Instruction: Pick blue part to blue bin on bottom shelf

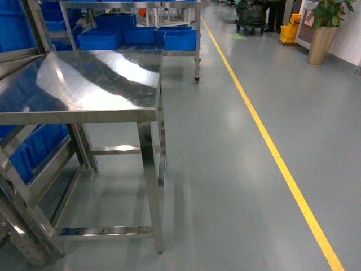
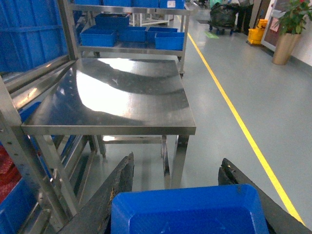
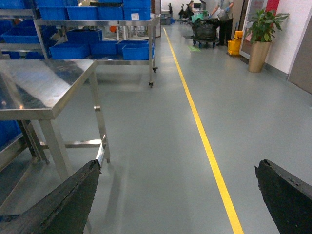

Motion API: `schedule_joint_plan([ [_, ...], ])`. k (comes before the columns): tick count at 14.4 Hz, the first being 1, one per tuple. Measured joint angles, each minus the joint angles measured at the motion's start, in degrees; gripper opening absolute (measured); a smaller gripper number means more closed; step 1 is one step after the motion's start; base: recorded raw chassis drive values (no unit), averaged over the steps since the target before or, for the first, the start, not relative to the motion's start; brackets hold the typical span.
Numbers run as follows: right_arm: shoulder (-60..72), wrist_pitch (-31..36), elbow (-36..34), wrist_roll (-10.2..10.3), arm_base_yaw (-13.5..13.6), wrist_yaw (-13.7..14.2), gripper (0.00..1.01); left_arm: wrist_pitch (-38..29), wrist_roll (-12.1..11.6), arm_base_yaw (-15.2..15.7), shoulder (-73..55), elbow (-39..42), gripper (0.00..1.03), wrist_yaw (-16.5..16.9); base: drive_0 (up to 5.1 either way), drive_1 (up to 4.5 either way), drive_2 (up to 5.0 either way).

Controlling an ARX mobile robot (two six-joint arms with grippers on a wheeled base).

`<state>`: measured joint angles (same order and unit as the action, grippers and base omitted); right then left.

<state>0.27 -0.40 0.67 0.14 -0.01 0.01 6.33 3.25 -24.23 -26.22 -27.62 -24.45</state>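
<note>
While the left gripper (image 2: 175, 187) is held above the floor in front of the steel table (image 2: 131, 97), its two dark fingers (image 2: 114, 190) flank a blue part (image 2: 187, 212) (a tray-like plastic piece with a raised rim) that fills the space between them. The fingers sit at either side of the part's rim and appear clamped on it; actual contact at the edges is below the frame and cannot be confirmed.

The right gripper (image 3: 178, 195) has its fingers spread wide apart with only grey floor (image 3: 161, 146) between them. A yellow floor line (image 3: 204, 136) runs between the two fingers in the right wrist view.

In the head view, neither gripper is visible. The table occupies the left half, with a bare reflective top and a low stretcher frame between the legs. To its left stands a steel rack (image 1: 22, 197) holding blue bins (image 1: 34, 149) on its lower levels; the bottom shelf itself is mostly cut off at the frame edge.

Behind the table, a second rack (image 1: 169, 34) carries further blue bins. A potted plant (image 1: 324, 28) and a yellow mop bucket (image 1: 290, 28) stand at the far right.
</note>
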Motion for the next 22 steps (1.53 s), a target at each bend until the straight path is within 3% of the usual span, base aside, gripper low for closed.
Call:
schedule_joint_plan([
  [8,0.0,0.2,0.0,0.0,0.0,0.0,0.98,-0.1,0.0,0.0,0.2,0.0,0.44,0.0,0.0,4.21,-4.2],
  [22,0.0,0.2,0.0,0.0,0.0,0.0,0.98,0.1,0.0,0.0,0.2,0.0,0.44,0.0,-5.0,2.5,2.5],
])
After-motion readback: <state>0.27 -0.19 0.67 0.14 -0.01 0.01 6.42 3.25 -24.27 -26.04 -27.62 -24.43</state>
